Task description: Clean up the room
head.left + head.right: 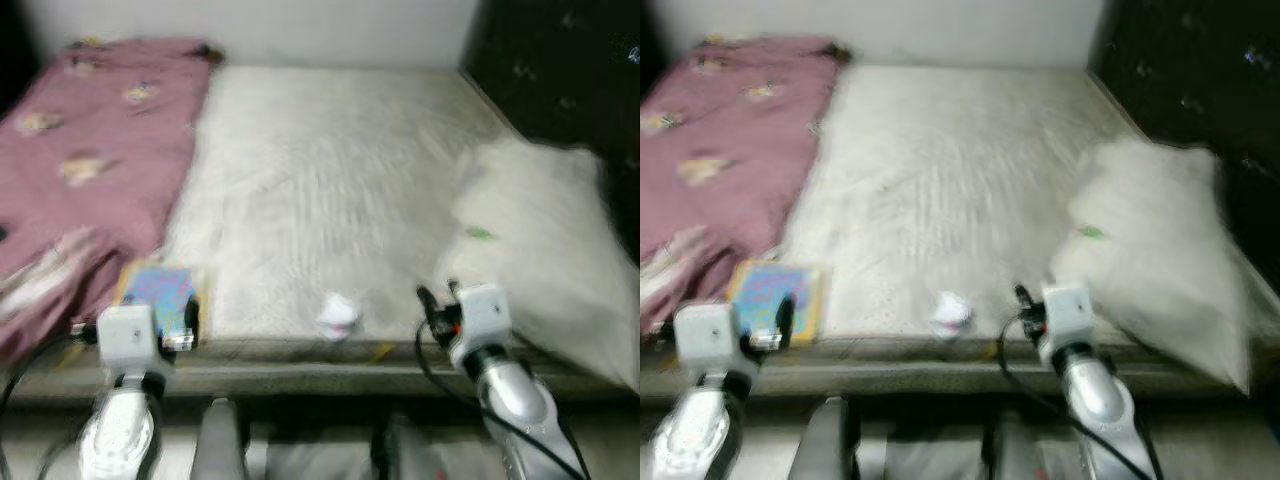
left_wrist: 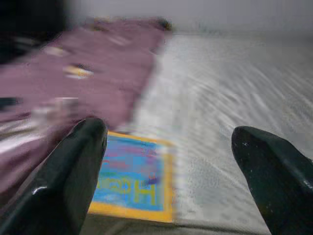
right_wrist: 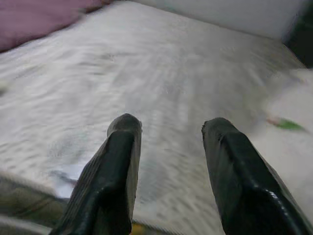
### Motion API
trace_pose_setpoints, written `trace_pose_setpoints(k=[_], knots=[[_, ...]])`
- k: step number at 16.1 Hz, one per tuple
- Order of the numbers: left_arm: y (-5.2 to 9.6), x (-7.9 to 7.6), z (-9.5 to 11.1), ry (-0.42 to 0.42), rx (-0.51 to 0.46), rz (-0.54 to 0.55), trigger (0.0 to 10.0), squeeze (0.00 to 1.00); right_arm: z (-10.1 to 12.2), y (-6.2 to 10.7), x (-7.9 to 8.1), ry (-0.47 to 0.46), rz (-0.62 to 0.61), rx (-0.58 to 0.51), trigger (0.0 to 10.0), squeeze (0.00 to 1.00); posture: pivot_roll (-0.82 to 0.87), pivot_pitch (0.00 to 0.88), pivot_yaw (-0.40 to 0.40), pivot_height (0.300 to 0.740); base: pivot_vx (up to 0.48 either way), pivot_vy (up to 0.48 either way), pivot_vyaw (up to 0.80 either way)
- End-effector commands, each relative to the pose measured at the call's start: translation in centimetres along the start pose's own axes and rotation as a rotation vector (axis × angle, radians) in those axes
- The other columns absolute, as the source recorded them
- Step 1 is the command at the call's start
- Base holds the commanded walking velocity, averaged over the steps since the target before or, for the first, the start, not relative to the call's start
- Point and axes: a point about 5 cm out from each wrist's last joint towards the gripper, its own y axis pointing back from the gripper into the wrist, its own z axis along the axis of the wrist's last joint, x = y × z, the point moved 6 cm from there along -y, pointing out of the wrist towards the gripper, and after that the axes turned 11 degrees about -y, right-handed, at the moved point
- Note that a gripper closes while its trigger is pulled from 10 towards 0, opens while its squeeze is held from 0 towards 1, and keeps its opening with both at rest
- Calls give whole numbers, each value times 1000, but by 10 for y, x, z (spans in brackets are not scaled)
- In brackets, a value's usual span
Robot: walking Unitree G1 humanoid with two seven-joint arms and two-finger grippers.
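We are standing at the foot of a bed (image 1: 330,170), both arms raised over its near edge, and the head views are blurred, so we are judging the layout loosely. A pink blanket (image 1: 90,150) is lying bunched along the left side of the mattress, a white pillow (image 1: 550,250) is sitting askew at the right, a blue and yellow picture book (image 1: 160,297) is lying flat near the front left corner, and a small crumpled white wad (image 1: 338,315), probably tissue, is resting near the front edge between our arms.

Our left gripper (image 2: 171,161) is hanging spread wide and holding nothing, with the book just beyond and slightly to the side of its fingertips. Our right gripper (image 3: 171,147) is also parted and empty, hovering over bare mattress, with the pillow off to its outer side.

The book seems the likeliest first pickup. To do it well, we are thinking of letting the motion settle first, then centring the left gripper on the book's near edge and coming in low, because a flat book on soft bedding gives little to bite on. Pressing down may sink it into the mattress, so sliding one finger under the edge looks safer. The wad is light and may roll away if nudged.
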Motion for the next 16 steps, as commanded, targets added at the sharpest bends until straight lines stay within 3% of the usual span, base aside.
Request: trace_pose_setpoints(k=[1,2,4,5,6,7,8,9,16], knots=[[6,0,-19,16,71,0,10000,0,1,-1,5,-14,28,-5,10000,851,33,114,-33,610,0,0,0],[7,1,-19,20,75,4,10000,0,2,0,7,-42,46,-15,10000,1000,33,114,-33,610,0,0,0],[6,0,-21,40,80,2,10000,0,2,0,8,-36,51,-16,10000,1000,32,111,-33,610,0,0,0],[5,0,-21,51,80,-1,10000,137,2,-1,8,-36,50,-18,10000,1000,29,108,-33,610,0,0,0],[5,0,-21,61,79,-2,10000,400,2,-2,7,-37,49,-20,10000,1000,29,108,-33,610,0,0,0],[5,-1,-21,56,79,-4,10000,949,3,-2,8,-39,53,-22,10000,1000,29,108,-33,610,0,0,0],[5,-1,-21,39,86,-1,10000,878,3,-2,8,-40,54,-22,10000,1000,29,107,-35,610,0,0,0],[5,-1,-22,32,89,1,10000,0,3,-2,8,-41,55,-22,10000,1000,29,107,-35,610,0,0,0],[2,-4,-22,51,87,-11,10000,0,1,-5,10,-29,65,-12,10000,1000,29,101,-35,610,0,0,0]])
